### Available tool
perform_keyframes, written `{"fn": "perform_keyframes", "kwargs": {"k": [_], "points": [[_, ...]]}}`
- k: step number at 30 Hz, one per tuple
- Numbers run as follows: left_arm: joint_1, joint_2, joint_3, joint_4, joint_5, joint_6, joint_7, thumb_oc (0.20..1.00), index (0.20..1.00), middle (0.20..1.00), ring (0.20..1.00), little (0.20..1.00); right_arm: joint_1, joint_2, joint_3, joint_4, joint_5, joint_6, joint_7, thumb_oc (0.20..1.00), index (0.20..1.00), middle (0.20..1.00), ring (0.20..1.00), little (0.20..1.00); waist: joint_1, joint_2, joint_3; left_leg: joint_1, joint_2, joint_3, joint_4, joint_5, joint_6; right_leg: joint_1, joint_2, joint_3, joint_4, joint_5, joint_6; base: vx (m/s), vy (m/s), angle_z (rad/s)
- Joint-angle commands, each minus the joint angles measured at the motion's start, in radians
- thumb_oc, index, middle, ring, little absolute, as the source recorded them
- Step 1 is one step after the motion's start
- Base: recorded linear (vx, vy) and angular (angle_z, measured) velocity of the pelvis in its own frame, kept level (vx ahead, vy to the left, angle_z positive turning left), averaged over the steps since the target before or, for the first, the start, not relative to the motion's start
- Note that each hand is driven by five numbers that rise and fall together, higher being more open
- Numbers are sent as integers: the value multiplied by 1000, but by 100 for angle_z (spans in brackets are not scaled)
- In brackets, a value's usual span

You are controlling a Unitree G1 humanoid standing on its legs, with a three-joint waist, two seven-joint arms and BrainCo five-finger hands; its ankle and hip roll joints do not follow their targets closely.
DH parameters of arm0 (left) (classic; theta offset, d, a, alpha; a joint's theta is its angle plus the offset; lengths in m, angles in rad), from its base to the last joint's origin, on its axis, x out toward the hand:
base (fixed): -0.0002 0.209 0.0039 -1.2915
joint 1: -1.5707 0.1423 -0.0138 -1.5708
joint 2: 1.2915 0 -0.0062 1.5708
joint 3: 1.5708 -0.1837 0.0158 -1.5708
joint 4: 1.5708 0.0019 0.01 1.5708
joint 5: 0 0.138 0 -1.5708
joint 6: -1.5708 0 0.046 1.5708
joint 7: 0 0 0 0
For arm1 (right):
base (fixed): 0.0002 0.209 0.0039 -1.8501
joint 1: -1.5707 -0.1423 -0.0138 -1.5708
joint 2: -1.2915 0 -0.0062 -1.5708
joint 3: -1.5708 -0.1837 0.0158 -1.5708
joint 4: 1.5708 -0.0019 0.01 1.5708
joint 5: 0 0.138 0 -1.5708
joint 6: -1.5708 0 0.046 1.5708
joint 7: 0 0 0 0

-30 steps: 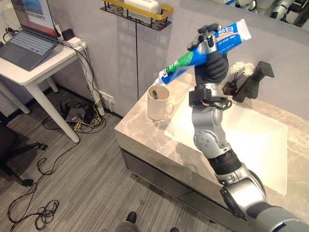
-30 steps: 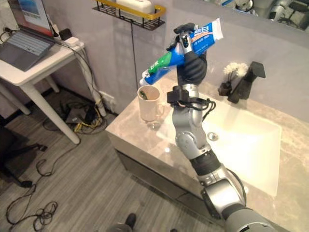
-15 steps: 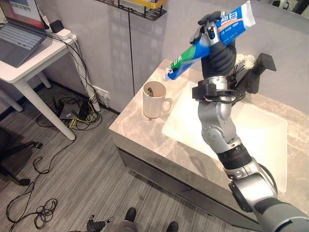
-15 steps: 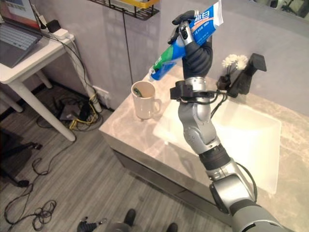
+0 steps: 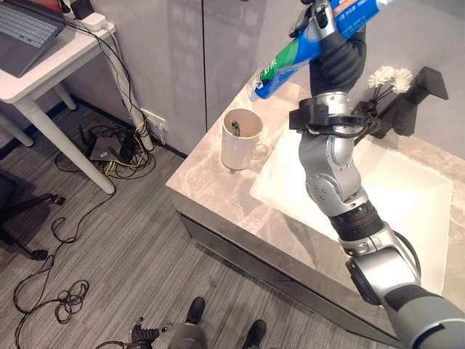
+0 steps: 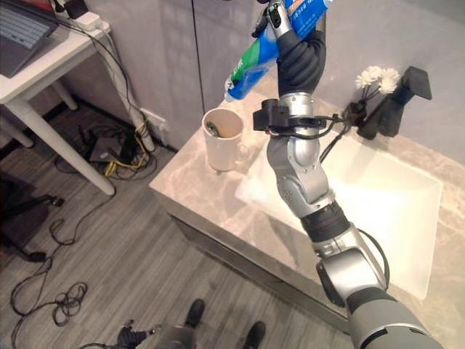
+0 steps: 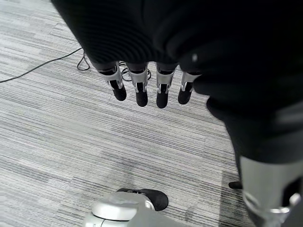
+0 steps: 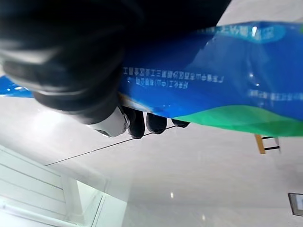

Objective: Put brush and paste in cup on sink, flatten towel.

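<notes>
Blue-green toothpaste tube sits clenched in the right hand, cap tilted down above the white cup for dropping in; left hand hangs relaxed.

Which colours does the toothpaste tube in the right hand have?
The toothpaste tube is blue and green with a white cap end; the left eye view shows it best, held in the right hand.

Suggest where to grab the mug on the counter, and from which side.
Take the mug by its body, coming from the open counter edge. It stands upright, its handle turned toward the sink, and the right hand holds the toothpaste tube slanting above the rim, so a top approach looks blocked.
</notes>
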Motion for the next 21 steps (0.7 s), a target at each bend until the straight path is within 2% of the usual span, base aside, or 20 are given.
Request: {"fn": "perform_keyframes", "kwargs": {"k": [1,21], "points": [[-53,36,-35,48,20,-22,32,1000,1000,1000,1000,1000,-79,-61,-16,-34,-34,-25,-2,200,200,200,200,200,29,-27,13,-60,-43,20,-18,71,12,86,-89,34,-1,26,58,0,0,0],[-67,48,-41,28,20,-37,57,1000,1000,1000,1000,1000,-45,-66,62,-32,10,-5,54,200,200,200,200,200,20,-40,31,-71,-43,23,-18,67,14,71,-94,37,-1,30,62,0,0,0]]}}
